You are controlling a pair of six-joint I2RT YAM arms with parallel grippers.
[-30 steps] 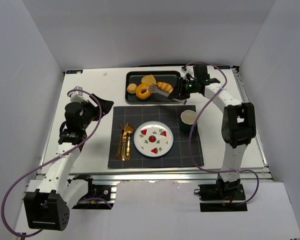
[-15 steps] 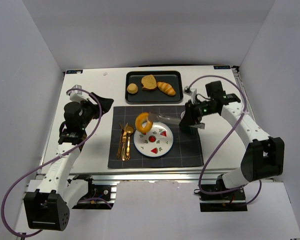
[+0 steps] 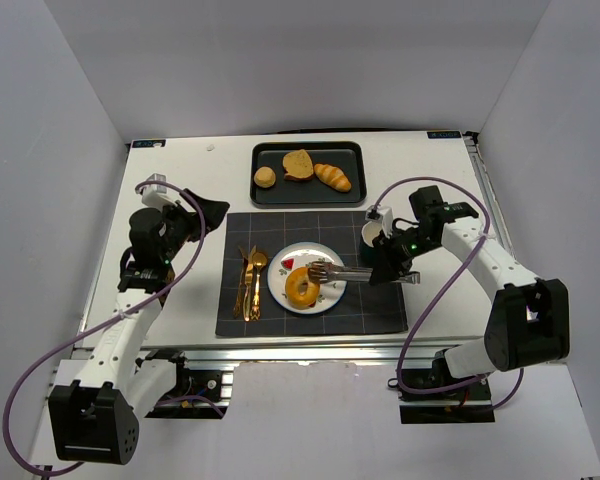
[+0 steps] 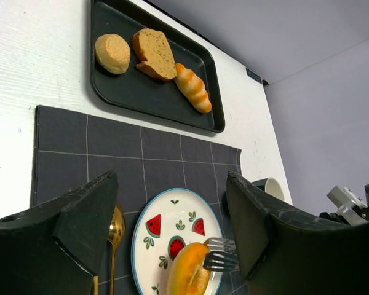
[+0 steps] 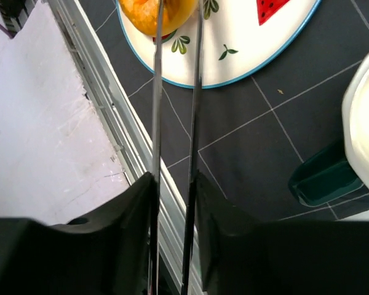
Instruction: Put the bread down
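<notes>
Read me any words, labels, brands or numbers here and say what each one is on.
Nothing can be read.
Left sticker on the table's far edge: too blurred.
Right sticker on that edge: too blurred.
The plate shows only watermelon pictures, no words.

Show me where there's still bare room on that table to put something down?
Free: white table left of the tray, the mat strip between tray and plate, and the mat's near right corner. Crowded: the plate, holding the ring-shaped bread under the tongs, cutlery to its left, cup to its right.
</notes>
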